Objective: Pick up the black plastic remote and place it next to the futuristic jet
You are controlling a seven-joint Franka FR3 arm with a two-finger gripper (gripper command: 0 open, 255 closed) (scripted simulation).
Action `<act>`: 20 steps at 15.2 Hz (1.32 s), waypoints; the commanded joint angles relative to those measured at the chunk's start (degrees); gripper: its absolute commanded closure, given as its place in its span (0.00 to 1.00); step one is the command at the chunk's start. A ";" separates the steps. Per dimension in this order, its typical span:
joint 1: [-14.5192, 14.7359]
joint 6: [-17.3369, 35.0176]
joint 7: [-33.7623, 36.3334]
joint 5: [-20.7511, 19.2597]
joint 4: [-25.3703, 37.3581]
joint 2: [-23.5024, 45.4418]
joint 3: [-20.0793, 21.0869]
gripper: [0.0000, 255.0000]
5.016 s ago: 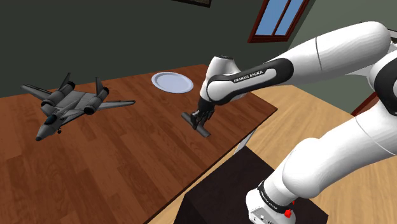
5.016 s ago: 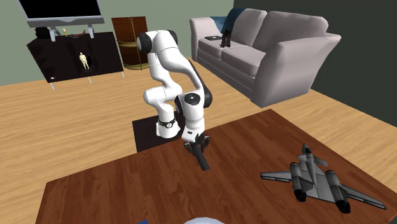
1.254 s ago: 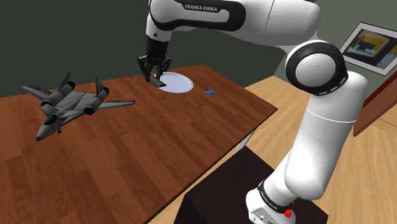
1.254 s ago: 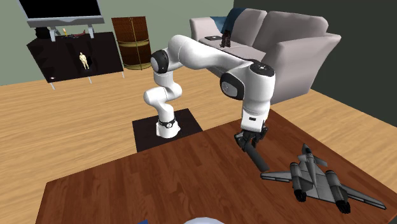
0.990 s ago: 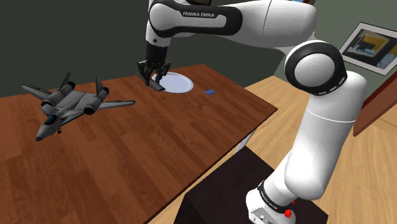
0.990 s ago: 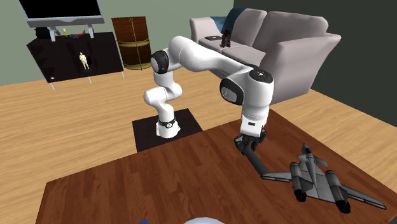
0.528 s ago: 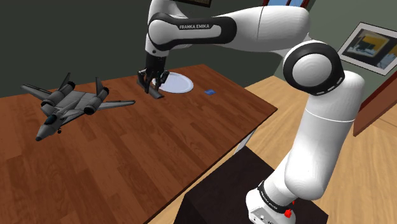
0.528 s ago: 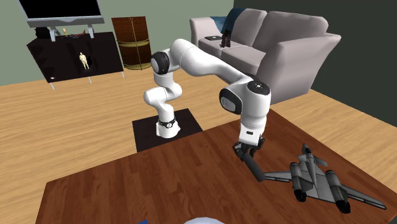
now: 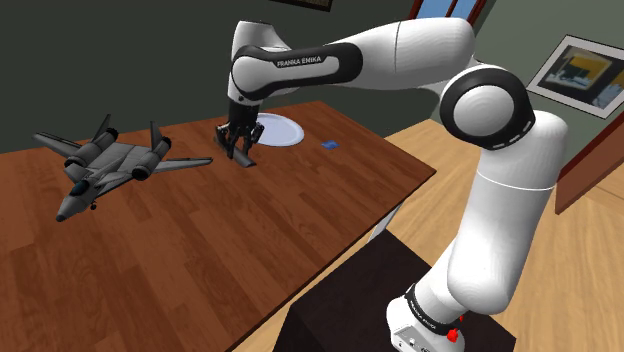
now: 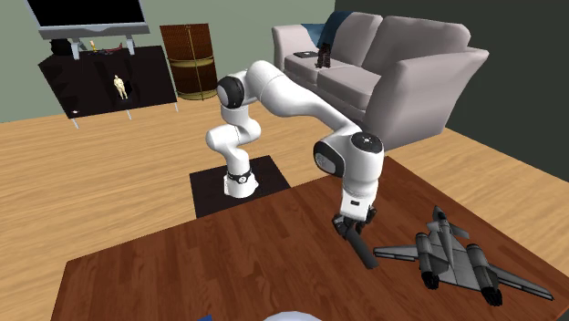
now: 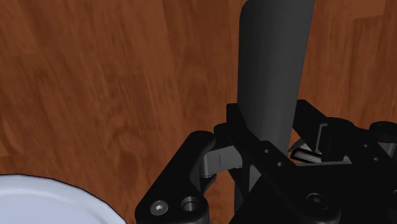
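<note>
My gripper (image 9: pixel 240 146) is shut on a long black remote (image 9: pixel 245 156), which slants down from the fingers close to the brown wooden table (image 9: pixel 250 240). I cannot tell whether its lower end touches the wood. A grey jet model (image 9: pixel 108 165) stands on the table, toward the shoulder view's left, a short gap from the remote. In the second exterior view the gripper (image 10: pixel 352 226) holds the remote (image 10: pixel 364 250) just left of the jet (image 10: pixel 451 260). In the wrist view the remote (image 11: pixel 273 63) runs out from between the fingers (image 11: pixel 233 130).
A white plate (image 9: pixel 274 130) lies just behind the gripper, and its rim (image 11: pixel 57 197) is near the hand. A small blue item (image 9: pixel 328 144) lies right of the plate. The table edge runs near my dark stand (image 9: pixel 350 310). A sofa (image 10: pixel 392 64) stands beyond.
Holding the remote, my gripper has come down towards the table and moved over towards the jet's wing. The jet and plate have not moved.
</note>
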 commanded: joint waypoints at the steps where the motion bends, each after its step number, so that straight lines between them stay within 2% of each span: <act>1: -0.01 1.48 -0.06 -0.04 -1.12 0.32 -0.03 1.00; 16: 0.29 11.22 -0.15 -0.79 -6.30 4.95 -0.42 1.00; 20: 0.29 11.22 -0.15 -0.79 -6.30 4.95 -0.42 1.00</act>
